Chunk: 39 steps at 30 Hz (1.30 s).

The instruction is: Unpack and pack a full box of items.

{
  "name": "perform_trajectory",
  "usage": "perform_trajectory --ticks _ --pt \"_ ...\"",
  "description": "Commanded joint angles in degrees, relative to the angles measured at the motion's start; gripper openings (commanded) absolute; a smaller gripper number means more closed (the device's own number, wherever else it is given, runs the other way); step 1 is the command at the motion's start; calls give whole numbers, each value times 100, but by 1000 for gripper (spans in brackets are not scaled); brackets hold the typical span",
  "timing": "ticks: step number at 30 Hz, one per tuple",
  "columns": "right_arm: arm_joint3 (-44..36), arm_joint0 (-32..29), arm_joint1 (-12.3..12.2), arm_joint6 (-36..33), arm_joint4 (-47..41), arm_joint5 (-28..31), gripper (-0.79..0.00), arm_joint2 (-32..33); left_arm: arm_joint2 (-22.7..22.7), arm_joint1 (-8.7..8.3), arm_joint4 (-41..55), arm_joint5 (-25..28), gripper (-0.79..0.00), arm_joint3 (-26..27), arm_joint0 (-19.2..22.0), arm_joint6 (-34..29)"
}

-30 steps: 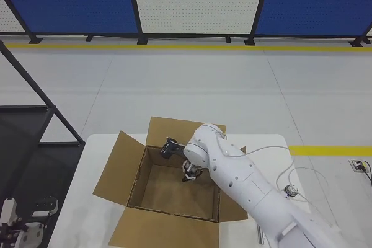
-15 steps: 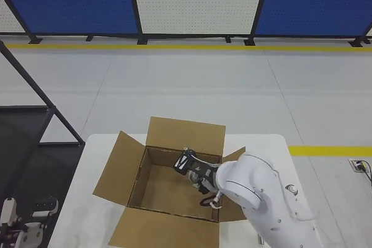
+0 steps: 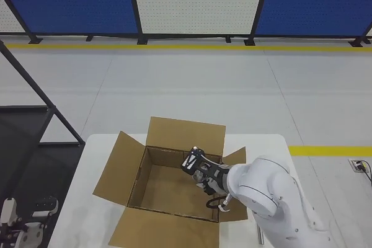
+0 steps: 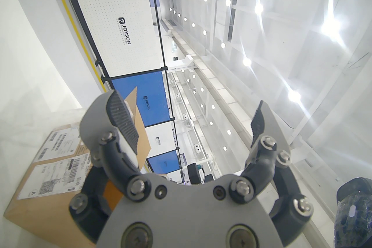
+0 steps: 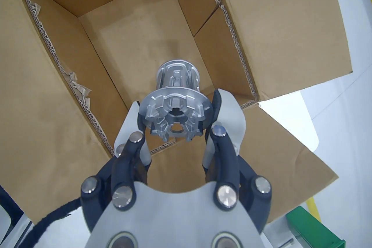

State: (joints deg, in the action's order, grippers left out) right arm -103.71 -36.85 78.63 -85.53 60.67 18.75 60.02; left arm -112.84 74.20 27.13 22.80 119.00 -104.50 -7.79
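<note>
An open cardboard box (image 3: pixel 185 132) stands on the white table (image 3: pixel 268 146) with its flaps spread; its floor (image 5: pixel 139 31) is bare. My right gripper (image 3: pixel 195 164) hangs over the right part of the box's opening. In the right wrist view that gripper (image 5: pixel 178 115) is shut on a silver cast-metal part (image 5: pixel 177 80) shaped like a spool with a round flange, held above the box floor. My left gripper (image 4: pixel 189 109) points up toward the ceiling, open, with nothing between its fingers.
A black rack (image 3: pixel 25 142) stands left of the table. A cardboard surface with shipping labels (image 4: pixel 49 173) lies beside the left gripper. A green object (image 5: pixel 314 228) sits off the table near the right arm. A small round object (image 3: pixel 290 190) rests right of the box.
My right gripper, still holding the metal part, has shifted to the right across the box opening. The arm behind it has swung back toward the table's front right.
</note>
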Motion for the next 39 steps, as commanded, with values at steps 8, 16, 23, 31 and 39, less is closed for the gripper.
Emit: perform_trajectory --ticks 8,16,23,31,39 --pt "-722 -115 -61 143 -222 -24 -785 314 0 0 0 0 0 0 0 0" --pt "-1892 -164 -236 -217 -1009 -217 -785 1299 0 0 0 0 0 0 0 0" --pt "-2554 -508 -522 -247 -1671 -247 -785 2390 0 0 0 0 0 0 0 0" --pt "-2769 -1232 -945 -247 -2236 -247 -785 3605 0 0 0 0 0 0 0 0" --pt "-2837 -2504 -1424 -247 -3016 -247 -785 5062 0 0 0 0 0 0 0 0"
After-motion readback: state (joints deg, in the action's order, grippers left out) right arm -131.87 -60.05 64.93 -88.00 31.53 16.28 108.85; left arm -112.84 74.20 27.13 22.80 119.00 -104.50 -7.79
